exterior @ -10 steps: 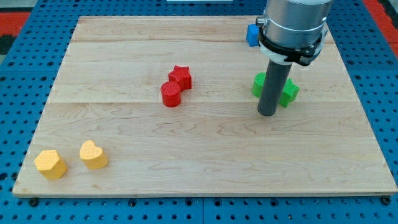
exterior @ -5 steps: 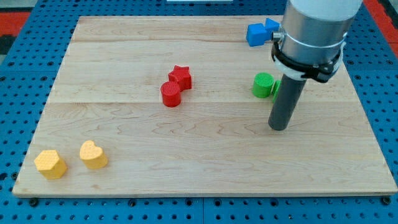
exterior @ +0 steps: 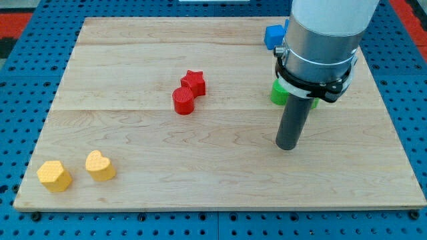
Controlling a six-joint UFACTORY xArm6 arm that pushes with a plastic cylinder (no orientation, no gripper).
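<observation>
My tip (exterior: pixel 287 146) rests on the wooden board (exterior: pixel 200 173) at the view's right of centre, touching no block. The nearest thing is a green block (exterior: pixel 277 94) just above it toward the view's top, mostly hidden behind the rod and its collar. A blue block (exterior: pixel 272 35) sits near the board's top edge, partly covered by the arm. A red cylinder (exterior: pixel 183 101) and a red star (exterior: pixel 194 82) touch each other left of centre. A yellow hexagon-like block (exterior: pixel 53 175) and a yellow heart-like block (exterior: pixel 99 165) lie close together at the bottom left.
The board lies on a blue perforated table (exterior: pixel 27 80). The arm's wide grey body (exterior: pixel 327 33) covers the board's upper right part.
The tip first went right and toward the view's bottom, away from the green blocks, then came back left and lower still. The arm now hides more of the green and blue blocks.
</observation>
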